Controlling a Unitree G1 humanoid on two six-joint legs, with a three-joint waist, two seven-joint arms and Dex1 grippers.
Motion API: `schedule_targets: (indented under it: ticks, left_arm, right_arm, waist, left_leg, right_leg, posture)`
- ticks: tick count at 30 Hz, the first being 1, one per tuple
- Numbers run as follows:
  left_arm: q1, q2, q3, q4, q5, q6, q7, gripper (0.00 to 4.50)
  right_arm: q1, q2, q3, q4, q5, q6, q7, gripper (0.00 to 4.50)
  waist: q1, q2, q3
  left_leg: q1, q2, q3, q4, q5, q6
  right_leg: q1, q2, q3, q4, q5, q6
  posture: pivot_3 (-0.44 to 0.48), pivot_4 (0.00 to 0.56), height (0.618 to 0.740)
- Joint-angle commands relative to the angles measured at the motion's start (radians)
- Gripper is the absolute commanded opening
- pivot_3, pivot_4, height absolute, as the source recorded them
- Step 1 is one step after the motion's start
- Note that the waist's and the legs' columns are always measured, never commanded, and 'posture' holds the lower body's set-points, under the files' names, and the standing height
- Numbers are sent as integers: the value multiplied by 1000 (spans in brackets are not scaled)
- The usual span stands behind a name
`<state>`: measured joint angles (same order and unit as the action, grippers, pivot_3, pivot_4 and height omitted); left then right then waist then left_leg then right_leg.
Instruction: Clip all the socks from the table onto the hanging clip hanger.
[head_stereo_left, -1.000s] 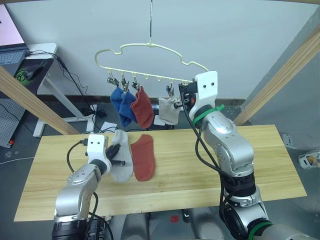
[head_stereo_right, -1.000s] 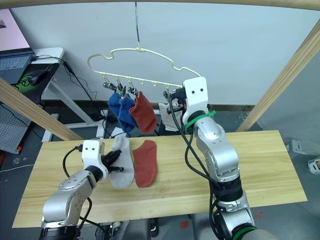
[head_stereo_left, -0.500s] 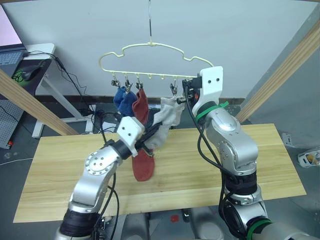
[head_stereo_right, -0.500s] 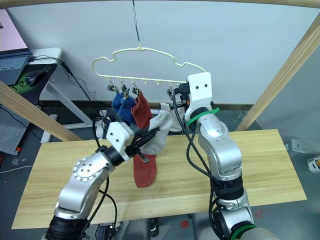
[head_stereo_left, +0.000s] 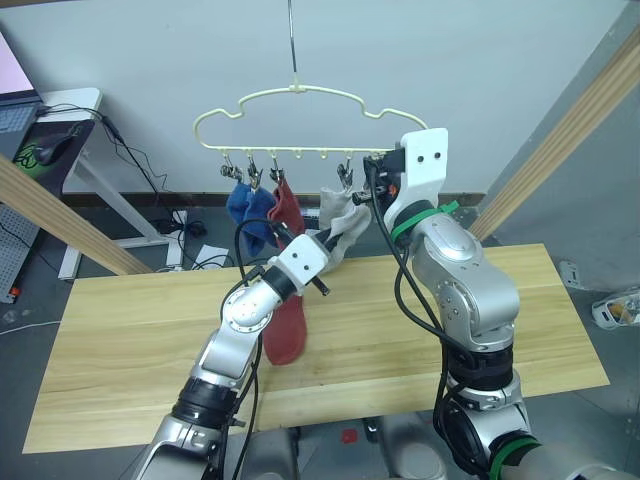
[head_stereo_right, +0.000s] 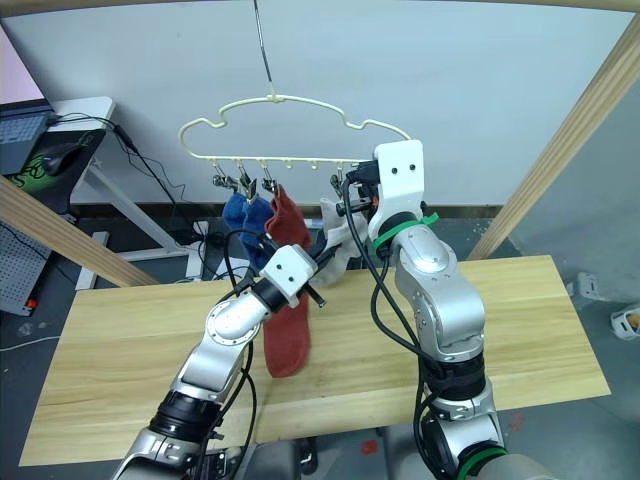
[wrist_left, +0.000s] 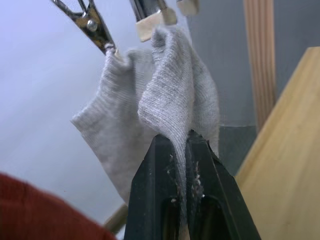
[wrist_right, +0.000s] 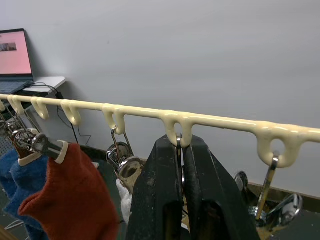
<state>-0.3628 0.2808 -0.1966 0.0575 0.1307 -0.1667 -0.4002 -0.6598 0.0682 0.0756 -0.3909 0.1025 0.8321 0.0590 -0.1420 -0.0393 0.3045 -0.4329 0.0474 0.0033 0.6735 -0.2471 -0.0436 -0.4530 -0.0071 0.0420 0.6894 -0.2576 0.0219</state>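
Observation:
The pale-yellow clip hanger (head_stereo_left: 292, 96) hangs from a metal hook above the table (head_stereo_left: 540, 320). Two blue socks (head_stereo_left: 245, 208), a rust red sock (head_stereo_left: 286, 205) and a light grey sock (wrist_left: 107, 127) hang from its clips. My left gripper (head_stereo_left: 328, 244) is shut on the second light grey sock (wrist_left: 175, 95), holding it up just below the clipped grey one. My right gripper (wrist_right: 179, 143) is raised to the right end of the hanger's bar, shut on a silver clip's wire there. Another rust red sock (head_stereo_left: 286, 330) lies on the table, partly behind my left arm.
Slanted wooden frame poles stand at the left (head_stereo_left: 60, 210) and right (head_stereo_left: 560, 140). A desk (head_stereo_left: 60, 110) with cables under it is behind the table at the back left.
My left gripper has lifted the light grey sock off the table and carried it up and right to the hanger's right clips. My right gripper has stayed at the hanger.

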Motion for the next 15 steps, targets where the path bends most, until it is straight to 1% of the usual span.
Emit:
schedule_targets:
  ticks: [1, 9, 15]
  left_arm:
    - [-27, -8, -13, 30, 24, -52, 18, 13]
    - [-60, -1, -25, 136, 47, -113, 17, 13]
    - [-78, -19, -27, 163, 60, -139, 32, 13]
  right_arm:
    - [-36, 18, 13, -82, 23, -12, 1, 0]
    - [-38, 26, 12, -83, 20, -7, 1, 0]
    - [-33, 24, 17, -87, 19, -2, 3, 0]
  waist:
    - [-2, 0, 0]
    - [-2, 0, 0]
    - [-2, 0, 0]
  left_leg:
    - [0, 0, 0, 0, 0, 0]
    - [0, 0, 0, -1, 0, 0]
    - [0, 0, 0, -1, 0, 0]
  right_leg:
    - [0, 0, 0, 0, 0, 0]
    - [0, 0, 0, 0, 0, 0]
    - [0, 0, -1, 0, 0, 0]
  posture:
    - [-224, 291, 736]
    - [-230, 289, 736]
    - [-230, 289, 736]
